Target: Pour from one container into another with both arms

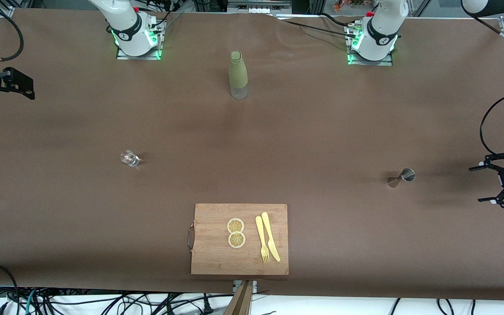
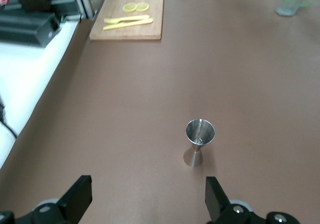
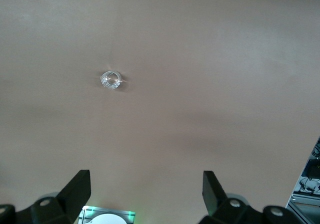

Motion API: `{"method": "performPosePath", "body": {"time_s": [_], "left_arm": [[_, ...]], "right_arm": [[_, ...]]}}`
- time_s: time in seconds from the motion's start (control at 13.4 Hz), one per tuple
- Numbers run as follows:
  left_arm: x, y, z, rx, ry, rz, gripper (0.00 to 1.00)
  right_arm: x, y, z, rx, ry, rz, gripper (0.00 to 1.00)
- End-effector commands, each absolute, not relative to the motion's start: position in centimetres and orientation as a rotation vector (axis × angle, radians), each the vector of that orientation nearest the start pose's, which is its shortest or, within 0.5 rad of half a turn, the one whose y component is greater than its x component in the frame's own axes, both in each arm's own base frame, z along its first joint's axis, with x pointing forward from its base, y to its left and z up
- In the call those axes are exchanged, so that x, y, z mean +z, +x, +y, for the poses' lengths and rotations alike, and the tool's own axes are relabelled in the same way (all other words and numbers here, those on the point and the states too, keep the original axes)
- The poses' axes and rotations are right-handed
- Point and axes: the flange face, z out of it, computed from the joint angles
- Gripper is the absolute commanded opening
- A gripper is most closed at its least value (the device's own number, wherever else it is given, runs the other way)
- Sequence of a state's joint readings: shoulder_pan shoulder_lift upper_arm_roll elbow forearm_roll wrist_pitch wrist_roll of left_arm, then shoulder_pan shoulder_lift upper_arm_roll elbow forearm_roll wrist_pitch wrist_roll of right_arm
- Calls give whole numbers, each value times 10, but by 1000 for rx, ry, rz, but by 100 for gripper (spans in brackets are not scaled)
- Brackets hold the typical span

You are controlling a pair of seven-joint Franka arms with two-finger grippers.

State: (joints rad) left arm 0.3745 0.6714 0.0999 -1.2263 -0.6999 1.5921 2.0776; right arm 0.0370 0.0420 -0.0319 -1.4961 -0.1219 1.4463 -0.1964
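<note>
Jigger (image 1: pixel 401 176) stands upright at my table's 3 o'clock, shot glass (image 1: pixel 130 158) at 9; can't tell poured or pending. Left gripper (image 1: pixel 492 184) and right gripper (image 3: pixel 145 194) both spread wide, holding nothing.

I saw the brown table (image 1: pixel 322 131) carrying a bottle (image 1: pixel 238 75), glass (image 1: pixel 129 158) and jigger (image 1: pixel 401 176), all farther from the front camera than the cutting board (image 1: pixel 217 258).

We find a bottle (image 1: pixel 238 75) standing between the two arm bases. Nearer the front camera, a small glass (image 1: pixel 129 158) sits toward the right arm's end and a jigger (image 1: pixel 401 177) toward the left arm's. Nearest lies a cutting board (image 1: pixel 212 258), with lemon slices (image 1: pixel 236 232) beside a fork (image 1: pixel 262 239) and knife (image 1: pixel 271 236) on it.
</note>
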Motion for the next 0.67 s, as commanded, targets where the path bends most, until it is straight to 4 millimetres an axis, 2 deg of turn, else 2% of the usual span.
{"method": "performPosePath", "body": {"time_s": [0.0,0.07,0.15,0.45,0.6], "left_arm": [[424,667,225,-725,-2629,2259,100],[439,666,216,-658,-2662,2214,100],[451,667,207,-601,-2687,2172,100],[487,669,167,-418,-2797,1989,100],[518,666,143,-330,-2844,1840,100]], "right_arm": [[618,550,-7,160,-3247,-163,99],[618,550,-2,151,-3219,-53,99],[618,550,1,145,-3208,-26,99],[614,560,-3,153,-3206,-43,99],[617,561,-3,143,-3206,-40,99]]}}
